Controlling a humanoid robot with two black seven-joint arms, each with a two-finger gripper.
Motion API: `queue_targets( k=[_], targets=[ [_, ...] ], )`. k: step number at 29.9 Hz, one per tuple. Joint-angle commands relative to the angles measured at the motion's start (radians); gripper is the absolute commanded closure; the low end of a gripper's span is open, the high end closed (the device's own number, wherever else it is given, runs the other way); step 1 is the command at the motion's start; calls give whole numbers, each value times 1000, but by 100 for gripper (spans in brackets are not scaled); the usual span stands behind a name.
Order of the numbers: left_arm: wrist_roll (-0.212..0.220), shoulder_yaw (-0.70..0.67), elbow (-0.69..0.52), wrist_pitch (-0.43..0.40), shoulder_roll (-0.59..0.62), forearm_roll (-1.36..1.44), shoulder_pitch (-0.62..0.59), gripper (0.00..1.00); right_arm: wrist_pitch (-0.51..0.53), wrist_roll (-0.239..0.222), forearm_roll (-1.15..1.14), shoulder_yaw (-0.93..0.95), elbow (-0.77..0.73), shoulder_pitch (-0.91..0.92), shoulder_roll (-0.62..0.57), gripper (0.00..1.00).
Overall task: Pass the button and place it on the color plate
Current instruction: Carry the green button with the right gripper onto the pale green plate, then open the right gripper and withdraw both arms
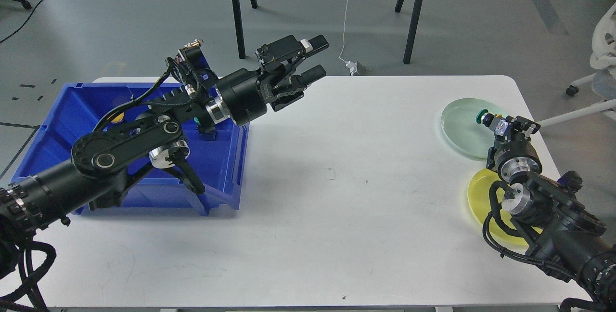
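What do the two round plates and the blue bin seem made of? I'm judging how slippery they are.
The pale green round plate and the yellow round plate look like translucent, glossy plastic or glass, since the table shows through. The blue bin looks like opaque moulded plastic with a slight sheen.

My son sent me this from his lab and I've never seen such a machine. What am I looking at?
This is one picture, taken from a humanoid robot's own head, looking down at a white table. The two black arms are the robot's. The left hand, two fingers apart and empty, hangs in the air beside a blue bin holding small parts. The right hand is at a pale green plate, with a green button at its tip; whether it grips it is too small to tell. A yellow plate lies partly under that arm.
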Motion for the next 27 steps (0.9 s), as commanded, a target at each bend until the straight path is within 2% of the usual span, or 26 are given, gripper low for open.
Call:
queue_targets(
  k=[1,9,19,23,27],
  targets=[
    [0,0,0,0,0,0,0,21,-1,-5,1,-1,2,0,1,77],
    [0,0,0,0,0,0,0,21,-1,-5,5,3,5,0,2,44],
    [0,0,0,0,0,0,0,21,-1,-3,6,10,12,9,4,21],
    [0,-3,1,1,0,-2,0,20,8,3,8,14,49,17,5,4],
    [0,-64,5,-2,3,-21,6,19,11,10,8,51,208,26,-7,4]
  ],
)
